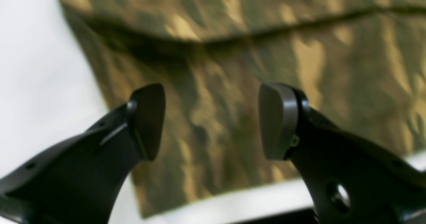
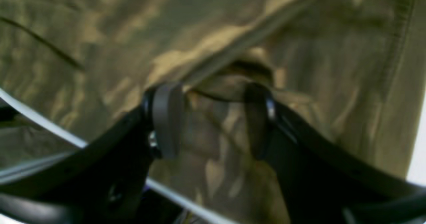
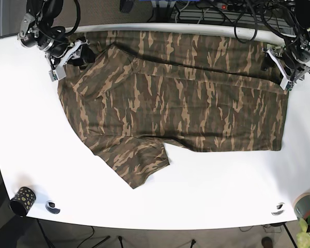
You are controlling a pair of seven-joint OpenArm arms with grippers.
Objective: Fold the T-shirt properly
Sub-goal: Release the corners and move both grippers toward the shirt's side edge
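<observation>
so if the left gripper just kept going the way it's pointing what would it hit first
Most likely the camouflage T-shirt: the left gripper is open, with the fabric directly ahead between its fingertips, just below a folded edge. The view is blurry, so the remaining gap is unclear.

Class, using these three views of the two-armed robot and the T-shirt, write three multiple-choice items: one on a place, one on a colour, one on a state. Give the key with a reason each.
1. Where does the small dark dotted cup stand in the base view?
A. near bottom-left table edge
B. on the T-shirt
C. beside the left gripper

2. What pattern does the T-shirt show?
A. plain white
B. green-brown camouflage
C. red stripes

3. How does the left gripper stand?
A. shut on the T-shirt
B. jaws apart, holding nothing
C. shut on the cup

Key:
1 A, it sits on the white table at the lower left corner.
2 B, camouflage shows in every view.
3 B, the left wrist view shows an empty gap with cloth beyond.
</observation>
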